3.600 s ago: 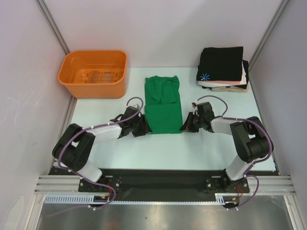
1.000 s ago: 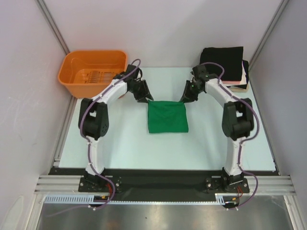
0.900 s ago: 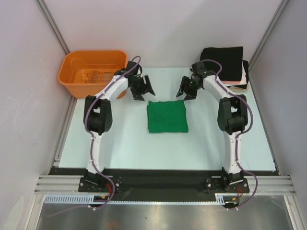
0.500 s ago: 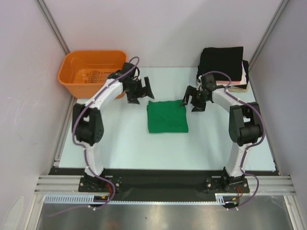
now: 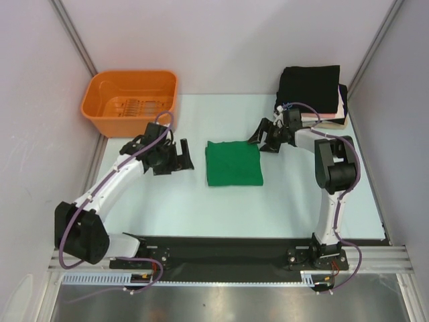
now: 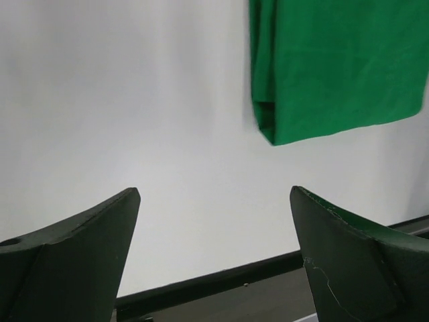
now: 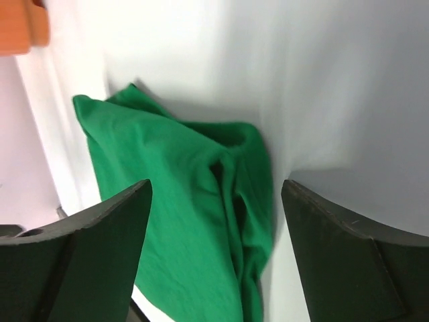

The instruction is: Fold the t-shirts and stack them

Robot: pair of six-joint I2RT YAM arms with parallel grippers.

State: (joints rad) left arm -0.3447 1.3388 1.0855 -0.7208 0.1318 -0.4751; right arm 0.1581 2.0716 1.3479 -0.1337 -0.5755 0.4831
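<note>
On table [image 5: 201, 208], folded green t-shirt [image 5: 233, 163] (lying flat)

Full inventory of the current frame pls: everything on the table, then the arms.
green t-shirt: one, bright green, folded square, table centre.
shirt stack: one pile, black on top, pale layers beneath, far right corner; number of shirts unclear.
basket: one, orange, far left corner.
table: one, pale.
left tool: one, black, open, holding nothing, left of the green t-shirt.
right tool: one, black, open, holding nothing, by the green t-shirt's far right corner.
</note>
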